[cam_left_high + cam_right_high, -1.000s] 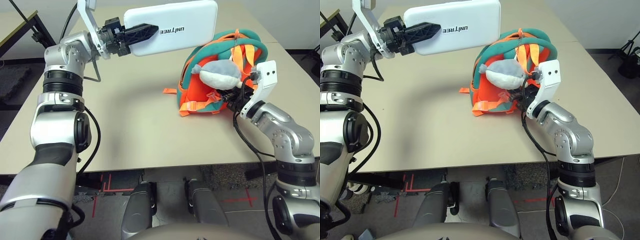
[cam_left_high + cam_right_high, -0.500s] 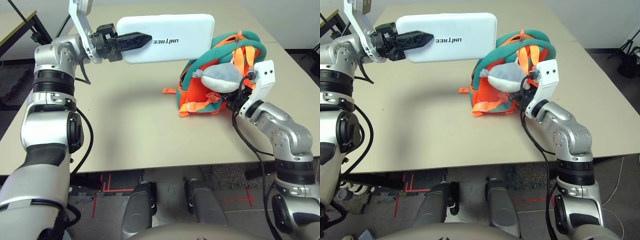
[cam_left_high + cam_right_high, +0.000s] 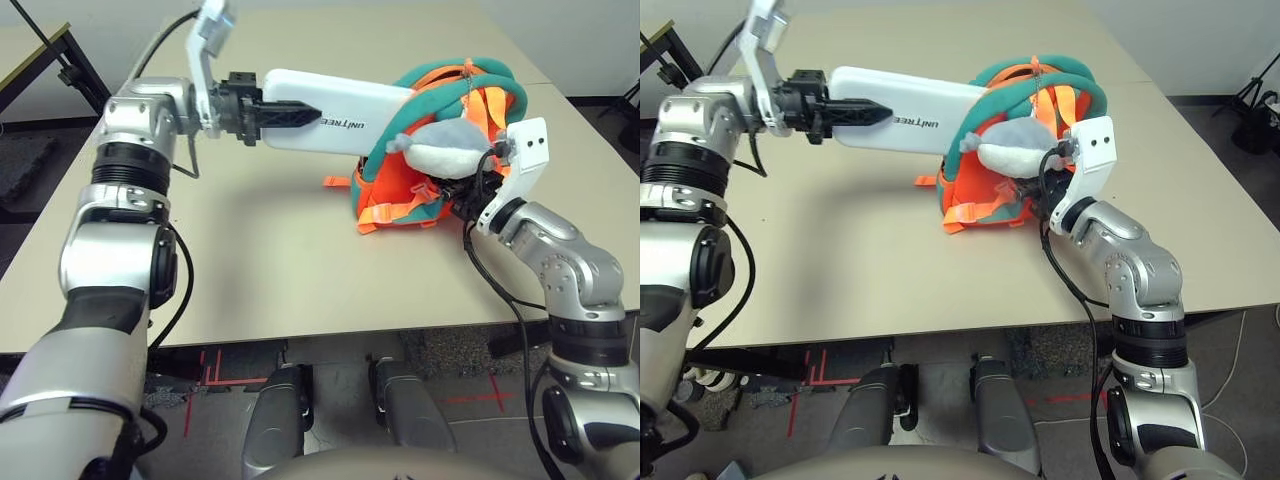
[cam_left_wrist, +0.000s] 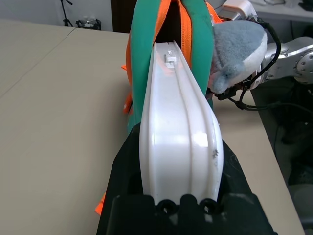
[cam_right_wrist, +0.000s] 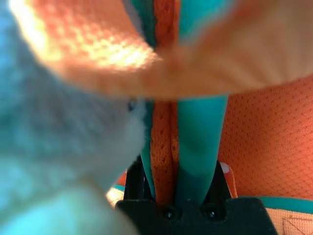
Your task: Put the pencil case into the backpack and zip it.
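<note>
backpack [image 3: 385,195] is being steadied by the right gripper [image 5: 171,196], closed on its trim, probably keeping the mouth reachable, while the left gripper [image 4: 181,181], parted to the case's thickness, is gripping the pencil case [image 4: 178,127], far end entering the opening.

Pencil case's leading end lost inside the backpack

Toward the table's [image 3: 260,260] right edge, the leading end of the pencil case [image 3: 350,100] is hidden in the backpack [image 3: 393,180], whose interior is too dark to read. The left end effector [image 3: 318,113] covers part of the case's face. The plush toy [image 3: 450,148] partly hides the right end effector [image 3: 447,190]. In the right wrist view, the toy and an orange strap [image 5: 205,78] blur.
</note>
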Controlling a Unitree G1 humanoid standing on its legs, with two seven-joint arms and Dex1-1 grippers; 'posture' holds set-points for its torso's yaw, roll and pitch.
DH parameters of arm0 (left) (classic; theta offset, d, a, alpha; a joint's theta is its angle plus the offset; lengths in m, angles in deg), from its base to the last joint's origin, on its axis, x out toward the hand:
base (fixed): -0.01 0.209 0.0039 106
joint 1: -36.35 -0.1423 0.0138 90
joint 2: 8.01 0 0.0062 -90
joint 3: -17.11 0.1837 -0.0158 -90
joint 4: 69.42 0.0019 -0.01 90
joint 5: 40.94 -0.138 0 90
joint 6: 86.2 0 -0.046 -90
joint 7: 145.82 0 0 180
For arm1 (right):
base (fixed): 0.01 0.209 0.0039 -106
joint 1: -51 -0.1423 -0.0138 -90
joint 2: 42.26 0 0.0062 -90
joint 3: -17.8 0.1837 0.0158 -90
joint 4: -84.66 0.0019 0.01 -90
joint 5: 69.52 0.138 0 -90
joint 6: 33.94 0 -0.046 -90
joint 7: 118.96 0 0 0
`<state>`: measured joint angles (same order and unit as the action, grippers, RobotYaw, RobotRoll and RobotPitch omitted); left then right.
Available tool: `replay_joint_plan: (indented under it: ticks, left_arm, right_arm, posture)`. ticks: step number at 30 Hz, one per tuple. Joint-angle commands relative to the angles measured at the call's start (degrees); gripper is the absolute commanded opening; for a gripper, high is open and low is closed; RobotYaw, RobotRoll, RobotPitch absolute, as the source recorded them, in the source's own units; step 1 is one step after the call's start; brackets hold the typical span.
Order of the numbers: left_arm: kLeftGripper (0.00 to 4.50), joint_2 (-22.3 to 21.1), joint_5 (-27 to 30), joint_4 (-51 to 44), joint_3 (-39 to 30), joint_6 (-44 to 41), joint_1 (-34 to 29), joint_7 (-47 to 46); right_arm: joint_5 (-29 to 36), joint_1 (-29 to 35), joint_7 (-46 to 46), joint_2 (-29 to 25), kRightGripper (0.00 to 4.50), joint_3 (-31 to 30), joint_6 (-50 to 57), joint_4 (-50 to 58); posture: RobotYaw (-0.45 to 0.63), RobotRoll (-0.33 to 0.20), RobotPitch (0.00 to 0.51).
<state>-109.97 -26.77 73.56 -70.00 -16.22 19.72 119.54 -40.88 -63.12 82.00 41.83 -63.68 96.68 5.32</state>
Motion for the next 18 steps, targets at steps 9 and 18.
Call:
replay_joint_plan:
  ticks: [9,18]
  left_arm:
    - [1.22,11.22,-6.45,11.00,0.89,11.45,6.53,-10.68]
    - [1.22,18.80,-9.70,18.01,0.21,13.14,9.64,-17.03]
  right_arm:
    - [-1.67,-0.02,-0.14,0.61,0.22,-1.30,0.83,-2.79]
    - [-1.82,0.31,-0.18,0.39,0.22,-1.42,0.58,-2.40]
  posture:
    - [-0.19,0.000,0.129]
    - [-0.20,0.000,0.123]
